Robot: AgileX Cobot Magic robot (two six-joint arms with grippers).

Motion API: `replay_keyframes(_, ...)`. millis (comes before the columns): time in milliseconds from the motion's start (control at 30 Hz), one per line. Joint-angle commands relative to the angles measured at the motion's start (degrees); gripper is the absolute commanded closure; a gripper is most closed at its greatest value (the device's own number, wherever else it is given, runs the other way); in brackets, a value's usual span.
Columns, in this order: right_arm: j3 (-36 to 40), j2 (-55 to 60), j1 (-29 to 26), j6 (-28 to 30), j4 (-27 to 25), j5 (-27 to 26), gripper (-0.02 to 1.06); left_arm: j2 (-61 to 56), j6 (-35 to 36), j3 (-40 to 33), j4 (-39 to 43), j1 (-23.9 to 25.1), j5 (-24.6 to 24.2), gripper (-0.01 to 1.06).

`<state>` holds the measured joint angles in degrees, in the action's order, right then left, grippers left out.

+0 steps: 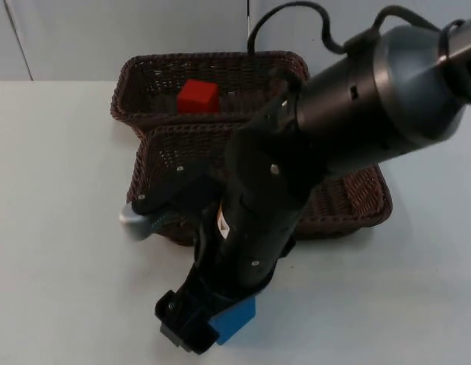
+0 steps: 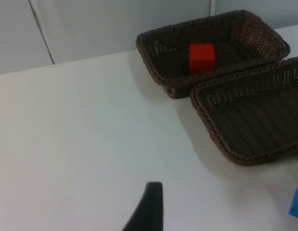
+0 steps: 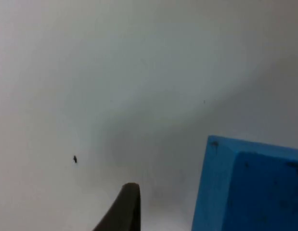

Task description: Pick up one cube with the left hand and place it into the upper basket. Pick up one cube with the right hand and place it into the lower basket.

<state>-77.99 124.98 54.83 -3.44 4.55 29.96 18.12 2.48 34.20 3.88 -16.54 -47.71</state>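
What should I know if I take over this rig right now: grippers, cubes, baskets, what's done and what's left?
Right gripper: down at the table's near edge beside the blue cube, which stands on the table.
Left gripper: waiting above bare table, away from the baskets.
Done: red cube lies in the upper basket.
Left: grasp the blue cube and place it into the lower basket, which holds no cube yet.

Right arm reaches in from the upper right, long across the table, bent down at the wrist. Right gripper (image 1: 208, 323) low at the near edge of the table top, pointing down; finger state not readable. Left arm waits off to the side.
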Motion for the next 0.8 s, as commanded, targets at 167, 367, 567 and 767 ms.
replay_keyframes(167,-0.3,1.4,0.3,-1.0,0.3,-0.6,0.13,-0.3,0.4,-0.2,0.1,0.0,0.0,0.22)
replay_keyframes(367,-0.3,1.4,0.3,-1.2,0.3,0.0,0.52,-0.3,0.4,-0.2,0.1,0.0,0.0,0.22)
replay_keyframes(567,-0.3,-1.0,0.3,-1.2,0.3,4.6,1.05,-0.3,0.4,-0.2,0.1,0.0,0.0,0.22)
replay_keyframes(767,-0.3,-6.1,0.3,-1.2,0.3,7.2,1.05,-0.3,0.4,-0.2,0.1,0.0,0.0,0.22)
